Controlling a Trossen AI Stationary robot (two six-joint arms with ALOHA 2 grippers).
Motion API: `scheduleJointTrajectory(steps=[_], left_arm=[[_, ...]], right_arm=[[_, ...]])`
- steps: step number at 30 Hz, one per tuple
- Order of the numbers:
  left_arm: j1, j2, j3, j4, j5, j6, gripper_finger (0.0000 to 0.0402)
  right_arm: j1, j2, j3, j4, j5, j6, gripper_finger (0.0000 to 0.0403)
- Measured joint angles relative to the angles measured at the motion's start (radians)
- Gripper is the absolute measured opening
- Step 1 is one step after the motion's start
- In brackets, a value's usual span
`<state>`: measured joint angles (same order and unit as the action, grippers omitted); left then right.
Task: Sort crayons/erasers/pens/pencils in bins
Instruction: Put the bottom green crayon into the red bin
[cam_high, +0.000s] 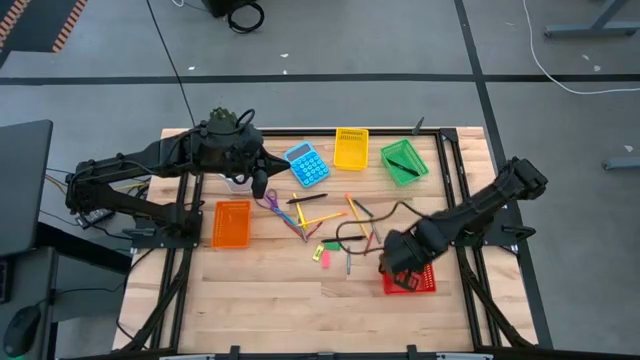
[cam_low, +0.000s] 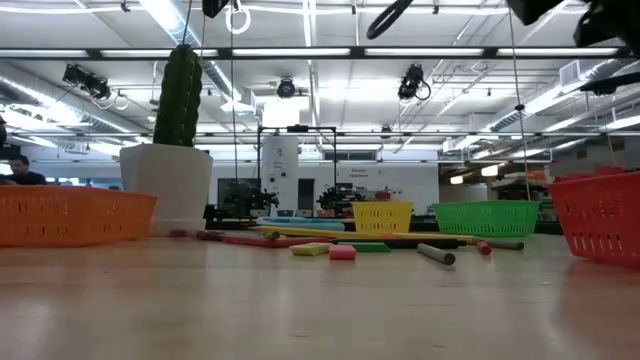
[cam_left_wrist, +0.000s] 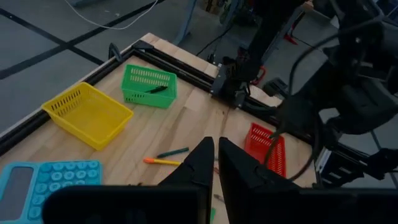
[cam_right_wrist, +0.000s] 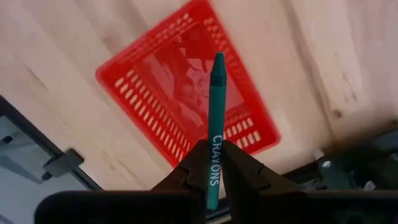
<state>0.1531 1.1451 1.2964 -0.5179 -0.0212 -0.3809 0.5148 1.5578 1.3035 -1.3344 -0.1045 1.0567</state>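
Leftward, left pincer (cam_left_wrist: 216, 163) narrow, empty, hovering high near calculator (cam_high: 307, 163). Centre: loose pencils (cam_high: 322, 217), erasers (cam_high: 322, 256) scattered on surface (cam_high: 260, 300). Right pincer (cam_right_wrist: 213, 167) clamps teal crayon (cam_right_wrist: 216, 106) near its lettered end, above red bin (cam_right_wrist: 155, 99). Crayon likely light, stiff, waxy, brittle; mid-shaft hold safest.

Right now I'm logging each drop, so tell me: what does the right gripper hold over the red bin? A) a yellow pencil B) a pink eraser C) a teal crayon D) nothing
C: the right gripper pinches a teal crayon above the red bin.
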Motion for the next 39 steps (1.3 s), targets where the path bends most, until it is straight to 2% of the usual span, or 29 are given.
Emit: scheduleJointTrajectory(steps=[6,10,15,25,31,39], left_arm=[[0.000,0.000,0.000,0.000,0.000,-0.001,0.0024],[0.000,-0.014,0.000,0.000,0.000,-0.055,0.0029],[-0.002,-0.013,0.000,0.000,0.000,-0.096,0.0030],[-0.046,-0.015,0.000,0.003,0.002,-0.097,0.0028],[-0.058,-0.015,0.000,0.004,0.002,-0.097,0.0030],[-0.057,-0.015,0.000,0.004,0.000,-0.095,0.0025]], right_arm=[[0.058,0.002,-0.117,0.231,0.003,0.090,0.0044],[0.058,0.002,-0.180,0.233,0.020,0.146,0.0044],[0.064,0.001,-0.226,0.296,0.026,0.119,0.0044],[0.065,0.000,-0.339,0.405,0.046,0.103,0.0044],[0.061,0.000,-0.416,0.537,0.021,0.117,0.0044],[0.056,0.000,-0.461,0.574,0.018,0.138,0.0044]])
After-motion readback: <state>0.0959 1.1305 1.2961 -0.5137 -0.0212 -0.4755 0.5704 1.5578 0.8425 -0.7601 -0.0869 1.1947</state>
